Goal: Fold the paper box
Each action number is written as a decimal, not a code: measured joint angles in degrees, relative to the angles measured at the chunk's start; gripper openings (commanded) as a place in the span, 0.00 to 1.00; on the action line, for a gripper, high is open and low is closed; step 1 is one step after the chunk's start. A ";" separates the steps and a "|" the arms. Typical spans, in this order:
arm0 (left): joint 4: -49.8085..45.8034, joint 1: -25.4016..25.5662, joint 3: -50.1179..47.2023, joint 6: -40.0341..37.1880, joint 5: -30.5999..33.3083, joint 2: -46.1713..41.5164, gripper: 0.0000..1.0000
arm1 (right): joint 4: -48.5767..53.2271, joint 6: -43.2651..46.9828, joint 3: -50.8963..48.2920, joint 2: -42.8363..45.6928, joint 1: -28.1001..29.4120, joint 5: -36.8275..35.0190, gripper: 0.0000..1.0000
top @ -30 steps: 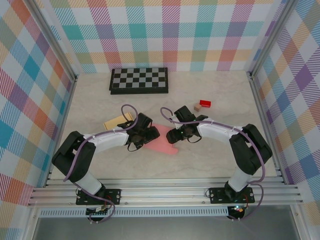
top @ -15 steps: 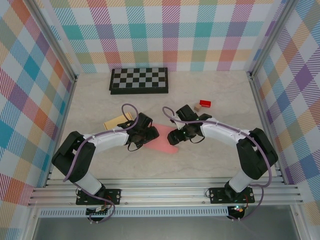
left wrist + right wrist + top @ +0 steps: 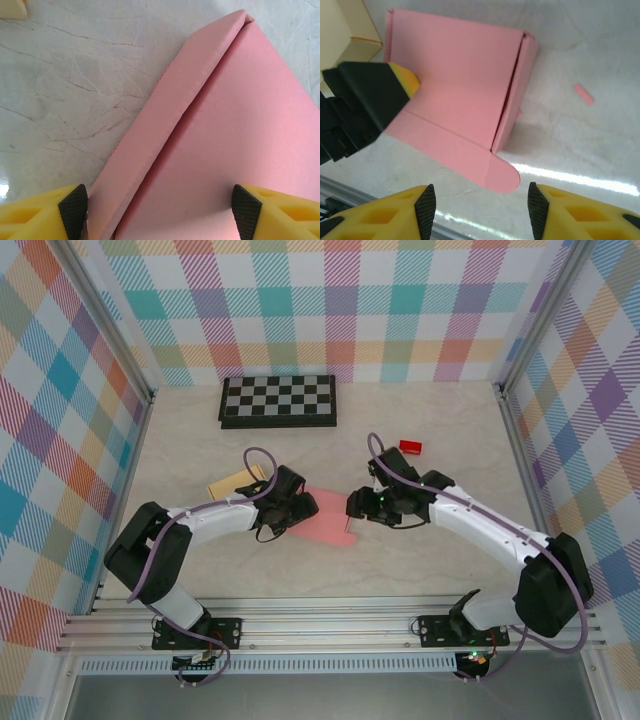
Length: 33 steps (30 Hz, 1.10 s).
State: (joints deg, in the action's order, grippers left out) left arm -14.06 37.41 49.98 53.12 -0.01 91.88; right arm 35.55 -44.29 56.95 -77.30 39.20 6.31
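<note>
The pink paper box (image 3: 326,527) lies flat on the table between the two arms. In the left wrist view the box (image 3: 225,130) has one long side flap (image 3: 170,115) folded up along a crease. My left gripper (image 3: 160,214) is open, its fingertips wide apart over the panel. My left gripper (image 3: 298,508) rests at the sheet's left edge. My right gripper (image 3: 353,506) is open just right of the box, holding nothing. From the right wrist, the box (image 3: 460,85) has a raised right wall and a rounded tab (image 3: 503,176) lying flat just ahead of my right gripper (image 3: 482,212).
A black and white chessboard (image 3: 279,400) lies at the back. A red block (image 3: 410,447) sits behind the right arm. A tan cardboard piece (image 3: 233,483) lies left of the left gripper. A small pink scrap (image 3: 583,94) lies on the table right of the box.
The right arm has swung out to the right and its gripper has drawn back off the pink box. The left arm and the box have stayed put.
</note>
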 measured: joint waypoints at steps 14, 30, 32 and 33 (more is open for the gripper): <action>0.35 0.00 0.00 0.07 0.74 0.07 0.78 | -9.05 -7.19 -3.43 -5.92 3.54 4.72 0.57; 0.72 0.00 0.22 0.24 0.98 0.55 0.78 | -11.76 -7.19 -4.02 -11.45 4.09 5.46 0.57; 0.70 0.00 0.33 0.24 0.98 0.68 0.78 | -12.26 -7.19 -4.02 -12.46 4.20 5.79 0.57; 0.68 0.00 0.42 0.22 0.98 0.74 0.78 | -12.44 -7.19 -4.02 -12.98 4.33 5.92 0.57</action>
State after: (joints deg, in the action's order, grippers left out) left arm -13.39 37.41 50.39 53.34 0.97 92.62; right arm 23.11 -51.48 52.93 -90.28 43.53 12.23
